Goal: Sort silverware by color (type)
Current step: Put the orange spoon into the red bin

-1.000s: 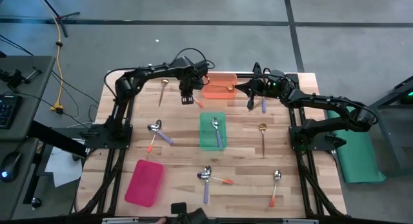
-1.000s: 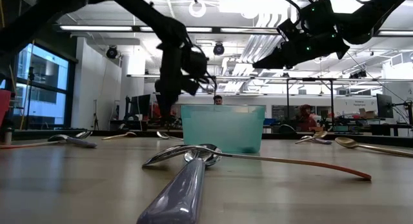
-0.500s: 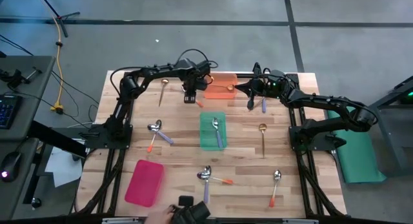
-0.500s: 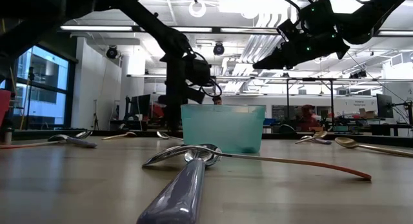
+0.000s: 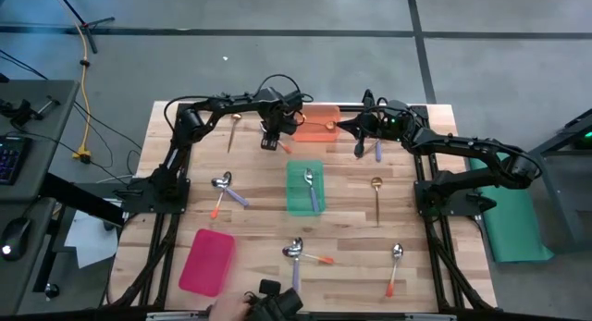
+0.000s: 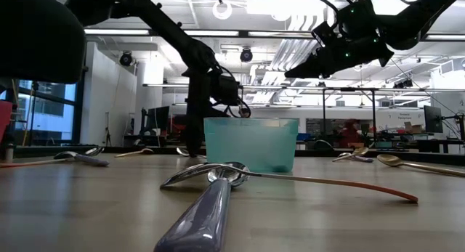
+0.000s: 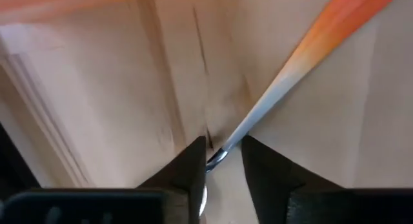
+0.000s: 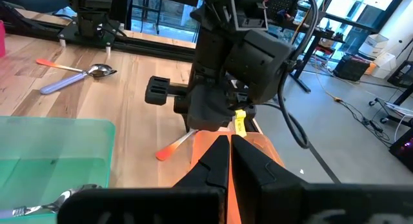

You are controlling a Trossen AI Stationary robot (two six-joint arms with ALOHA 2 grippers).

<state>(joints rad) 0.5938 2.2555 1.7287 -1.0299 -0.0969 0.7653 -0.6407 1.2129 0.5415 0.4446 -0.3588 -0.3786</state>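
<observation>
My left gripper [image 5: 270, 143] points down at the table beside the orange tray's [image 5: 314, 134] left end. Its fingers stand narrowly open on either side of an orange-handled spoon's neck [image 7: 258, 114], with the bowl behind them. The right wrist view shows that spoon's handle [image 8: 171, 147] sticking out from under this gripper. My right gripper [image 5: 344, 126] hovers shut and empty over the orange tray's right end, where a gold spoon [image 5: 326, 127] lies. Other spoons lie scattered on the table. A purple one [image 5: 311, 187] lies in the green tray [image 5: 294, 199]. My left gripper [image 7: 224, 162] comes from above, with its fingers across the orange-handled spoon's thin neck [image 7: 227, 148], close to the bowl. The neck runs close along one finger [image 7: 193, 161]. I cannot tell whether they touch. The spoon seems to lie on the wood.
A pink tray [image 5: 206, 261] sits near the table's near-left corner. Spoon pairs lie at the left [image 5: 222, 184] and near the near edge [image 5: 296, 252]. Gold spoons lie far left [image 5: 234, 127] and at the right [image 5: 376, 187]. A person's bare hand [image 5: 268, 302] shows at the near edge.
My left gripper has moved slightly toward the table's right and come down to the table top over the orange-handled spoon. The right arm has kept still.
</observation>
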